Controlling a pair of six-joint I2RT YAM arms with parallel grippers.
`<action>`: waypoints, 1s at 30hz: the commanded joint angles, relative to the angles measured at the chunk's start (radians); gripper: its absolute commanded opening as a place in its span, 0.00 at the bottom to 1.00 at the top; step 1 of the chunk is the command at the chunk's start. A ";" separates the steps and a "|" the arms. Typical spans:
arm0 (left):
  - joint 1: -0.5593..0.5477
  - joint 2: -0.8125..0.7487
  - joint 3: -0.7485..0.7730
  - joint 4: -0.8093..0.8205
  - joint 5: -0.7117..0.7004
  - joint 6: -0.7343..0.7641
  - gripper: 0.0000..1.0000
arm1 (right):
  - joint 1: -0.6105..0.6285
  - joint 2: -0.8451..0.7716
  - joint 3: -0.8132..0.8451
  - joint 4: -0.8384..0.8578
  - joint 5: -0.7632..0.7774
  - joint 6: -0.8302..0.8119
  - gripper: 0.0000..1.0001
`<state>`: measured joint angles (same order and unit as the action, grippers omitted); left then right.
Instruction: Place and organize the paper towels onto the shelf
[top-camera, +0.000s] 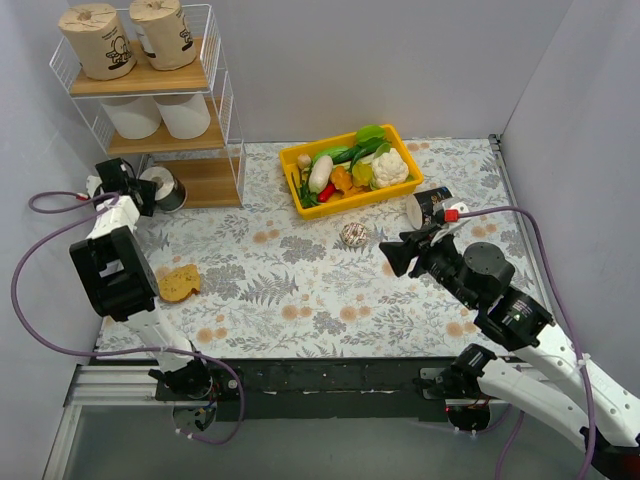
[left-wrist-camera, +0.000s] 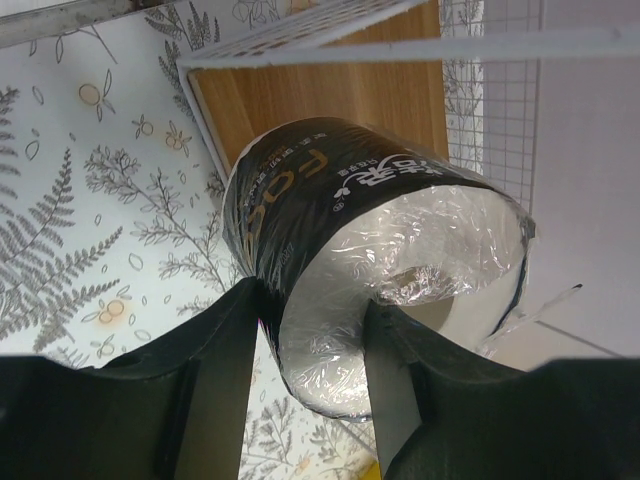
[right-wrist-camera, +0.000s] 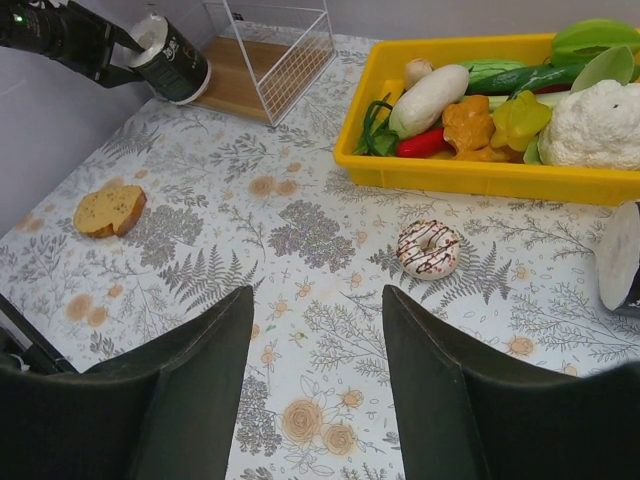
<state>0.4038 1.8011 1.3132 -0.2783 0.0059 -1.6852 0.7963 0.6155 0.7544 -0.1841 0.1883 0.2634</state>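
Yellow vegetable bin (right-wrist-camera: 480, 178), donut (right-wrist-camera: 428, 249), bread (right-wrist-camera: 110, 209).

The left arm (top-camera: 110, 265) and right arm (top-camera: 505, 310) mix black joints with white links and purple cables (top-camera: 15, 290). The right claw (right-wrist-camera: 317, 300) is matte black.

From my remote seat I count six paper towels (top-camera: 130, 117). There are two tan rolls (top-camera: 98, 40) and two white rolls (top-camera: 185, 115) at eleven o'clock, a left black roll (top-camera: 163, 188) at ten o'clock, and a right black roll (top-camera: 432, 207) at two o'clock. I see one shelf (top-camera: 205, 178), with three boards. I see one yellow bin (top-camera: 345, 204) at one o'clock, holding one cauliflower (top-camera: 390, 168). There is one doughnut (top-camera: 353, 234) near centre and one bread slice (top-camera: 179, 283) at eight o'clock.
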 joint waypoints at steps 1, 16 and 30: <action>0.004 0.017 0.077 0.079 -0.021 -0.034 0.26 | 0.000 0.009 0.049 0.028 0.019 0.004 0.62; 0.003 0.102 0.106 0.225 0.025 -0.113 0.34 | 0.000 0.007 0.049 0.038 0.071 -0.003 0.62; -0.006 0.093 0.113 0.272 0.078 -0.090 0.77 | 0.000 -0.037 0.072 0.009 0.066 0.011 0.62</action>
<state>0.4007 1.9530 1.3830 -0.0406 0.0376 -1.7874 0.7963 0.5961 0.7647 -0.1856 0.2379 0.2634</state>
